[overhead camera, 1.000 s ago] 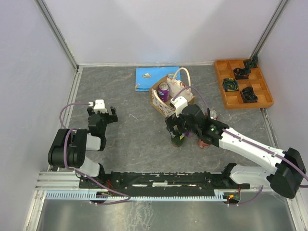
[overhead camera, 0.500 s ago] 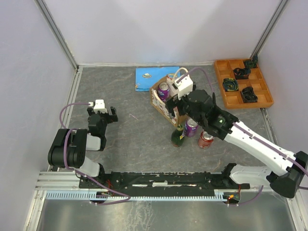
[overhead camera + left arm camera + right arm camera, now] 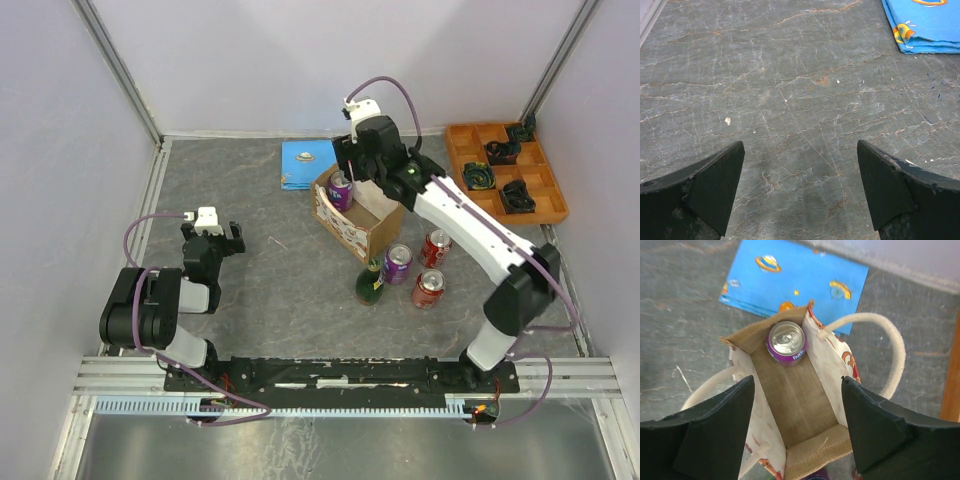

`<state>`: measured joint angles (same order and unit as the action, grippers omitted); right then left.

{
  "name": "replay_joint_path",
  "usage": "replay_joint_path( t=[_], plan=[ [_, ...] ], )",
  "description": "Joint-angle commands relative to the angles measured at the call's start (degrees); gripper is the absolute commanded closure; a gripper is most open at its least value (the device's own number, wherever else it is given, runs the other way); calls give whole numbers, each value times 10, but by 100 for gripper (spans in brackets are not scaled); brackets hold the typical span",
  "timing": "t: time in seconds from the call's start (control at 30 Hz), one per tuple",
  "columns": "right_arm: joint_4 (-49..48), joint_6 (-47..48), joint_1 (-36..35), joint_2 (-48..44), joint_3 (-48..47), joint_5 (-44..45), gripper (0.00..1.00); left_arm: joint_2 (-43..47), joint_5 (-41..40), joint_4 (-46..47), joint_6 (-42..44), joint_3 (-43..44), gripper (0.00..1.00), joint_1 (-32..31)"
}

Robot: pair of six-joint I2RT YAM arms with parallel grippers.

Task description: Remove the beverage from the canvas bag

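Above the small boxy tan canvas bag (image 3: pixel 826 369), right fingers (image 3: pixel 715 435) are held spread; a purple soda can (image 3: pixel 786 341) is seen upright inside, at its far end; left fingers (image 3: pixel 710 185) are spread over the grey worktop (image 3: pixel 800 100).

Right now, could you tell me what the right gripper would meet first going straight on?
Probably the canvas bag's bare inner floor: the right gripper, fingers open, points into its mouth. The purple can stands just beyond that line, though depth is unclear.

Black-and-white left arm (image 3: pixel 160 305) and right arm (image 3: pixel 470 225), purple cables (image 3: pixel 382 80), black wedge fingers (image 3: pixel 715 440)
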<state>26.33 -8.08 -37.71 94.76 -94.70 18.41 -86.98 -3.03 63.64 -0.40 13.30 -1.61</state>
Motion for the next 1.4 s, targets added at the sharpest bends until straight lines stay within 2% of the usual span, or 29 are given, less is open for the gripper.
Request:
replay_joint_path(
  t=[0.0, 0.13, 0.33, 0.73, 1.1, 1.37],
  plan=[
    [77, -37, 27, 52, -80, -31, 23, -1, -13, 39, 1, 1, 1, 2],
    [111, -47, 41, 104, -127, -66, 17, 0, -13, 39, 1, 1, 1, 2],
    [110, -60, 44, 164, -151, -110, 7, -1, -12, 39, 1, 1, 1, 2],
    [69, -81, 45, 226, -139, -108, 7, -1, -12, 39, 0, 1, 1, 2],
    [71, -76, 44, 293, -170, -87, 7, 0, -12, 39, 1, 1, 1, 2],
    [54, -55, 45, 332, -192, -59, 13, 0, -12, 39, 1, 1, 1, 2]
  ],
)
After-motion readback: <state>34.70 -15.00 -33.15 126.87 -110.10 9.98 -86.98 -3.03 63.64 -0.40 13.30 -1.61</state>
